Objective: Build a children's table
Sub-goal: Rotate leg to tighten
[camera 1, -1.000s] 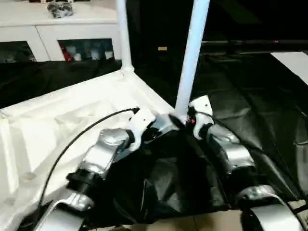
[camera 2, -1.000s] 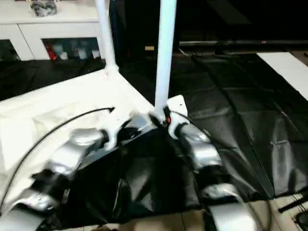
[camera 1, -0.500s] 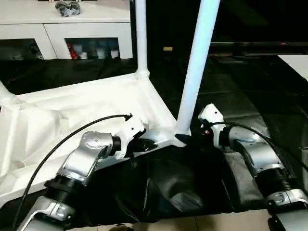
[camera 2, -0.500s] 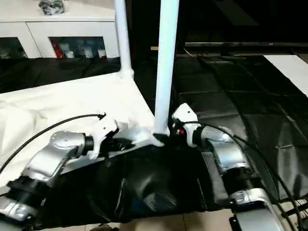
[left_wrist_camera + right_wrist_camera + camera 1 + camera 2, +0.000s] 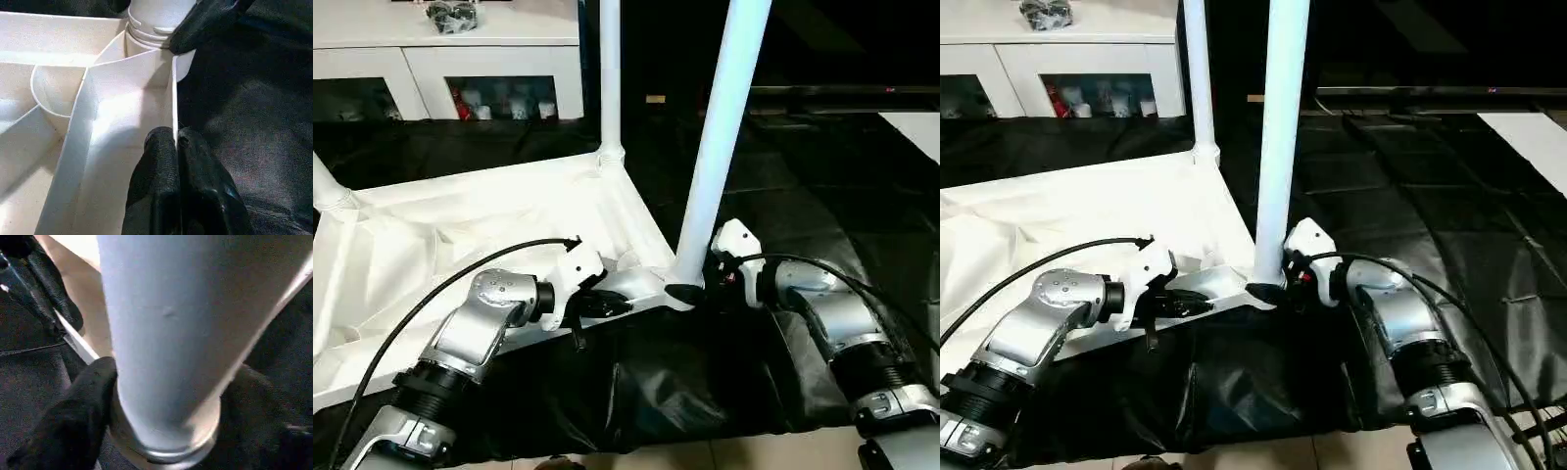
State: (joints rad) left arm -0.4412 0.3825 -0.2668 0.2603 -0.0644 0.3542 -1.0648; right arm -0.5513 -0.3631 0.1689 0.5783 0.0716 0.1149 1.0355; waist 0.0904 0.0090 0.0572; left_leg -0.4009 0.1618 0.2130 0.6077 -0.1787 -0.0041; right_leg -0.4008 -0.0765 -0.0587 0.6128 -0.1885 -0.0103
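The near leg (image 5: 166, 333) stands between the right gripper's (image 5: 161, 396) spread fingers (image 5: 78, 411), blocking passage there, while the tabletop's thin rim (image 5: 173, 98) fills the left gripper's (image 5: 177, 142) pinch, with black cloth (image 5: 254, 112) lying bare beside its fingers.

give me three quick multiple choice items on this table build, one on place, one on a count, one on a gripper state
1. Where does the left gripper hold the tabletop?
A. its thin side wall near the front corner
B. the far corner socket
C. a leg's top end

2. How many white legs stand in sockets in the left eye view?
A. one
B. three
C. five

3. How does the right gripper stand?
A. shut on a cable
B. fingers either side of the near leg's base
C. resting flat on the cabinet

Answers: 1 A, the left wrist view shows its fingers pinched on the wall; 2 B, two full legs plus a stub at the left edge; 3 B, black fingers flank the leg.
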